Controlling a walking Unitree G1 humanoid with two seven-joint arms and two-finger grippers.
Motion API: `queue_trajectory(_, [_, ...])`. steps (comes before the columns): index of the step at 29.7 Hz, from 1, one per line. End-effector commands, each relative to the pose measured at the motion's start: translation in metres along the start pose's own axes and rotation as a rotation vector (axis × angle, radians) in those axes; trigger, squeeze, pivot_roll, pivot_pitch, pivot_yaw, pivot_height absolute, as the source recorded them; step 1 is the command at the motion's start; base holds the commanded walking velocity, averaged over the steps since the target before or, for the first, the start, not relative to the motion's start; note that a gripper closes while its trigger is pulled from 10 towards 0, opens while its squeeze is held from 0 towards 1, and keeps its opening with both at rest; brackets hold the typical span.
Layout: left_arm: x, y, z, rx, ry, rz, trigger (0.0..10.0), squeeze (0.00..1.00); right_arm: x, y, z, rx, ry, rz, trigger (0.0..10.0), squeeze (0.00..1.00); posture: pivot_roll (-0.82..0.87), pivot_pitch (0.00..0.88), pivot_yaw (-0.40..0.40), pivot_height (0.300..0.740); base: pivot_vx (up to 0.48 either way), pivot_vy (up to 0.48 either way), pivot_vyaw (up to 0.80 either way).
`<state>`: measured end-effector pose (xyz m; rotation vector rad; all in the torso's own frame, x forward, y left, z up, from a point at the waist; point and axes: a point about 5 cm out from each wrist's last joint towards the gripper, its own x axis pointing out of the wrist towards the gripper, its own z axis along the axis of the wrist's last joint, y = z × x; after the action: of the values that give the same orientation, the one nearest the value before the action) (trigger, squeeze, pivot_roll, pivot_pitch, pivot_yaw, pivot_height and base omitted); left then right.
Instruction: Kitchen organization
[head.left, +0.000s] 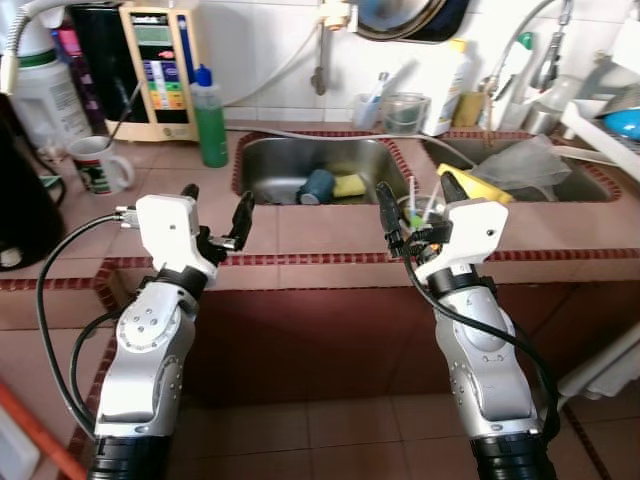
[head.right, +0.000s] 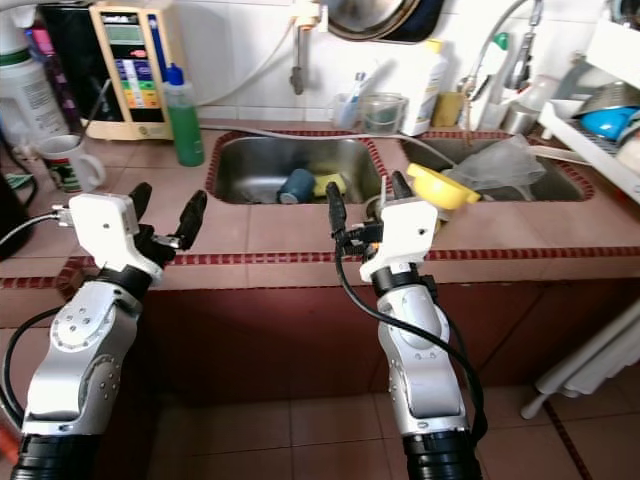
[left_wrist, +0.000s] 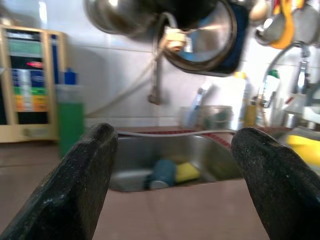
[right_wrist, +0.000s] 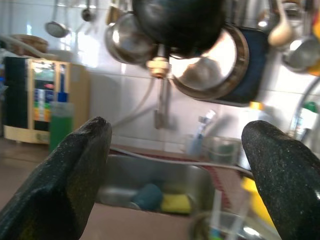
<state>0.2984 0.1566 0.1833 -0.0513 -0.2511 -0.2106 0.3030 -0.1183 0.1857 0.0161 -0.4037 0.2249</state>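
I face a tiled kitchen counter (head.left: 310, 228) with a double sink. The left basin (head.left: 300, 150) holds a blue cup (head.left: 318, 186) and a yellow sponge (head.left: 350, 185). My left gripper (head.left: 215, 205) hovers open over the counter just left of that basin, with nothing between its fingers. My right gripper (head.left: 420, 200) is open above the strip between the two basins, close to a metal bowl (right_wrist: 220, 225) with thin sticks in it. A yellow funnel (head.left: 475, 183) lies at the edge of the right basin beside a crumpled clear plastic bag (head.left: 525, 160).
A green soap bottle (head.left: 209, 120), a mug (head.left: 98, 163) and a beige wall appliance (head.left: 158, 70) stand at the back left. A dark appliance (head.left: 20, 200) sits at the far left. Pans (left_wrist: 200, 35) hang above the sink. A dish rack (head.left: 610, 120) is at the right.
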Motion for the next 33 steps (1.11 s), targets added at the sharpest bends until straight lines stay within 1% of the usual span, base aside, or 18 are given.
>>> queue_trajectory(1, [0.0003, -0.0053, 0.0032, 0.003, -0.006, -0.025, 10.0, 0.00, -0.0009, -0.0036, 0.0008, -0.007, 0.006, 0.001, 10.0, 0.00, 0.01, 0.000, -0.029, 0.740, 0.000, -0.480, 0.00])
queue_trajectory(23, [0.0008, -0.0057, 0.0029, 0.001, 0.006, -0.024, 10.0, 0.00, -0.0014, -0.0039, 0.0010, -0.006, 0.009, -0.003, 10.0, 0.00, 0.01, 0.000, -0.027, 0.740, 0.000, -0.480, 0.00])
queue_trajectory(26, [0.0015, -0.0062, 0.0023, 0.013, 0.016, -0.025, 10.0, 0.00, -0.0012, -0.0037, 0.0011, -0.006, 0.009, -0.003, 10.0, 0.00, 0.01, 0.000, -0.027, 0.740, 0.000, -0.334, 0.00])
queue_trajectory(29, [0.0019, -0.0069, 0.0013, 0.006, 0.019, -0.016, 10.0, 0.00, -0.0011, -0.0038, 0.0013, -0.006, 0.009, -0.003, 10.0, 0.00, 0.01, 0.003, -0.026, 0.740, 0.000, 0.000, 0.00])
queue_trajectory(31, [0.0019, -0.0086, 0.0007, -0.022, 0.020, -0.014, 10.0, 0.00, -0.0006, -0.0036, 0.0014, -0.004, 0.010, -0.002, 10.0, 0.00, 0.01, 0.005, -0.027, 0.740, 0.000, 0.000, 0.00])
queue_trajectory(33, [0.0018, -0.0086, 0.0005, -0.026, 0.024, -0.009, 10.0, 0.00, -0.0004, -0.0035, 0.0014, -0.004, 0.010, -0.002, 10.0, 0.00, 0.02, 0.008, -0.026, 0.740, 0.000, 0.000, 0.00])
